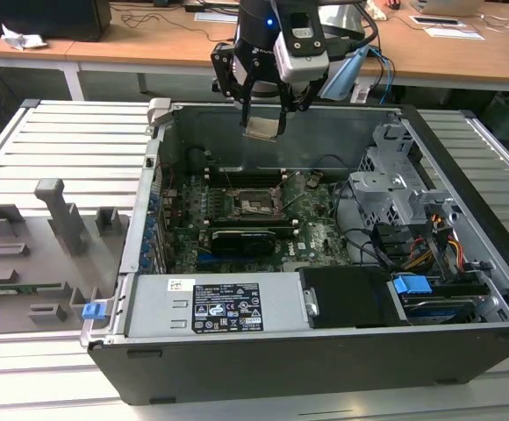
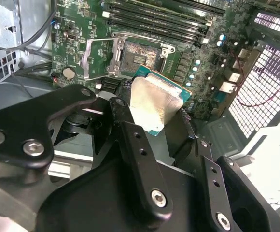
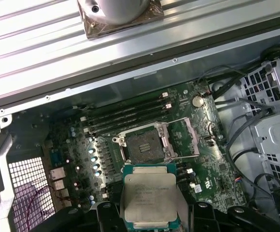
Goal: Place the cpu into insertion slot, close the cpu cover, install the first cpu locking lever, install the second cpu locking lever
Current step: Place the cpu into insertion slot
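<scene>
**One chip held over an open socket**

One black robot gripper (image 1: 265, 118) hangs over the open dark-grey computer case (image 1: 281, 351), its fingers (image 2: 121, 112) pinching the cpu (image 1: 264, 128), a small flat square chip with a silver-grey metal face. The chip is in the air, tilted, and touches nothing on the board. In both wrist views its metal face shows (image 2: 157, 104) (image 3: 149, 195), with a green edge around it.

In the exterior view the chip sits at 12 o'clock of the insertion slot (image 1: 256, 206), a square black socket with a metal rim on the green circuit board (image 1: 316, 232). The socket's dark pin field lies bare in both wrist views (image 2: 139, 57) (image 3: 144, 146).

The cpu cover (image 2: 94, 58), a thin grey metal frame plate, stands swung open just beside the socket. Long black memory slots (image 3: 125, 113) run near the socket's other side.

In the exterior view:
- a grey labelled metal box (image 1: 211, 307) lies at 6 o'clock of the socket;
- a silver drive cage (image 1: 395, 189) stands at 3 o'clock;
- grey plastic fixtures (image 1: 26, 254) rest on the slatted grey table (image 1: 61, 132) at 9 o'clock of the case.
</scene>
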Tool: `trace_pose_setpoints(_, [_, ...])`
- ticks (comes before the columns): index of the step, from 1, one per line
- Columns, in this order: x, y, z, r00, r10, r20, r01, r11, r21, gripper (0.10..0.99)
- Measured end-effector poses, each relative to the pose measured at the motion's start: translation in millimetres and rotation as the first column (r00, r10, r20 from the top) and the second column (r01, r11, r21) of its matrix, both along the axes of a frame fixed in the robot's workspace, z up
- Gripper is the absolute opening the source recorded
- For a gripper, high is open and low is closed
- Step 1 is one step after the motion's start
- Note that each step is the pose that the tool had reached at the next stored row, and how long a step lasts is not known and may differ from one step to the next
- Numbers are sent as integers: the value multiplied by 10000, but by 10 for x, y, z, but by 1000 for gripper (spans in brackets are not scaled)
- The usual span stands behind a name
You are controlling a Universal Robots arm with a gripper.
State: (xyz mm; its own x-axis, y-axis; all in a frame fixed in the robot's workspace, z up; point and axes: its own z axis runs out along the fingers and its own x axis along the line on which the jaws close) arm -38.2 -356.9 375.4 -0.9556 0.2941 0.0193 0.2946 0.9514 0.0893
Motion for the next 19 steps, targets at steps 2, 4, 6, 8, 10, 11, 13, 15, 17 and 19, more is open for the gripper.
trace_pose_setpoints(2, [0,0,0,10000,-61,0,61,10000,0,525])
trace_pose_setpoints(4, [0,0,0,9999,-126,0,126,9999,0,525])
trace_pose_setpoints(6, [0,0,0,9998,-201,0,201,9998,0,525])
trace_pose_setpoints(8, [0,0,0,9995,-315,0,315,9995,0,525])
trace_pose_setpoints(10, [0,0,0,9992,-396,0,396,9992,0,525])
trace_pose_setpoints(11, [0,0,0,9991,-421,0,421,9991,0,525])
trace_pose_setpoints(13, [0,0,0,9988,-488,0,488,9988,0,525])
trace_pose_setpoints(15, [0,0,0,9984,-567,0,567,9984,-1,525])
trace_pose_setpoints(17, [0,0,0,9978,-659,0,659,9978,0,525])
trace_pose_setpoints(19, [0,0,0,9971,-763,0,763,9971,-1,525])
